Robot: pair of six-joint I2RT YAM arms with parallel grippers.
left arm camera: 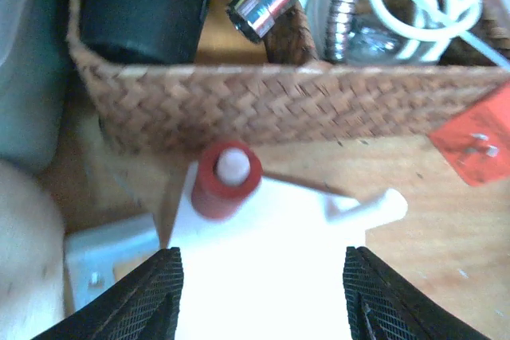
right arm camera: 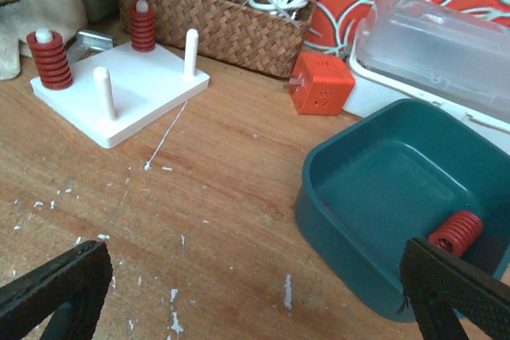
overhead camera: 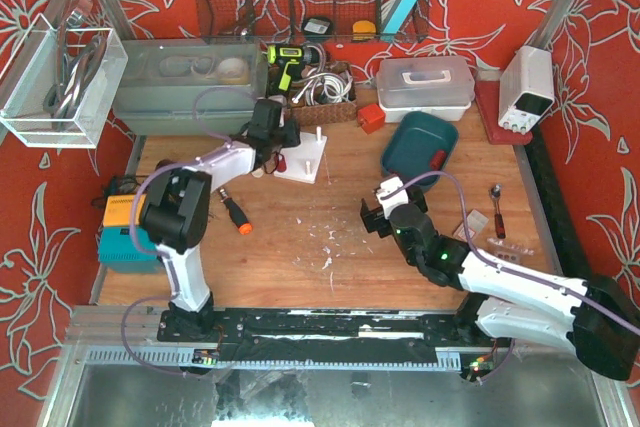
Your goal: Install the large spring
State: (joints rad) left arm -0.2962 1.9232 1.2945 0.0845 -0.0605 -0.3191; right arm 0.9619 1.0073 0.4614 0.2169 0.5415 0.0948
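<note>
A white peg board (right arm camera: 135, 89) stands on the table by the woven basket. A large red spring (right arm camera: 49, 60) sits on its near left peg and a smaller red spring (right arm camera: 143, 28) on the far peg. Two pegs (right arm camera: 103, 91) are bare. Another red spring (right arm camera: 456, 232) lies in the teal bin (right arm camera: 351, 197). My left gripper (left arm camera: 259, 300) is open and empty, hovering over the board (left arm camera: 263, 260) just short of a red spring on its peg (left arm camera: 227, 181). My right gripper (right arm camera: 255, 300) is open and empty above bare wood left of the bin; it also shows in the top view (overhead camera: 378, 205).
A woven basket (overhead camera: 325, 107) of hoses and cables stands behind the board. An orange cube (right arm camera: 321, 83) and a clear lidded box (right arm camera: 430, 45) lie near the bin. An orange-handled screwdriver (overhead camera: 236, 217), a spoon (overhead camera: 496, 209) and a white power supply (overhead camera: 527, 87) are around.
</note>
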